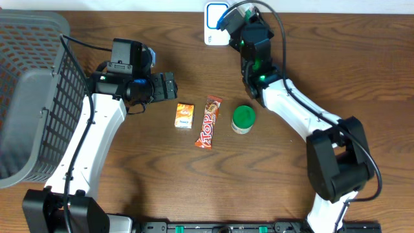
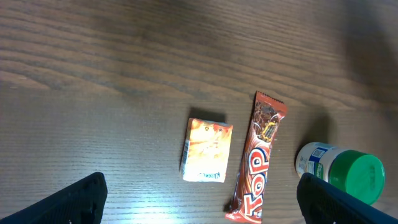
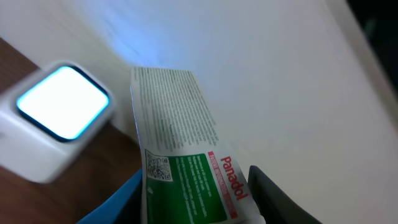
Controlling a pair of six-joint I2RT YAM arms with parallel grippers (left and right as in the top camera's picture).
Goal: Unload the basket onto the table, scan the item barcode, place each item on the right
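Right gripper (image 1: 231,19) is closed on the Panadol box (image 3: 180,137), pinched low down between its two fingers (image 3: 280,199). That leaves the upper printed faces bare. The box is held up at the far edge of the table (image 1: 129,26), just beside the scanner (image 3: 62,102) and apparently not touching it. The scanner window is lit blue-white. The grip looks chosen to keep print clear of the fingers so a code can be shown to the window. A small square code shows on the camera-facing side (whether any barcode faces the scanner cannot be told).

Left gripper (image 1: 169,86) has its jaws spread wide and holds nothing. It hovers near the orange box (image 2: 207,149), likely waiting to take the next item.

The orange box, the Top bar (image 2: 258,158) and the green-lidded jar (image 2: 342,171) lie in a row mid-table, close together but apart. The jar is upright. They look queued for scanning. A grey mesh basket (image 1: 32,97) sits at the left arm's outer side, probably for scanned items.

The surface is dark wood grain, flat with some glare. A pale surface (image 3: 298,62) lies beyond the scanner; little else of the room shows.
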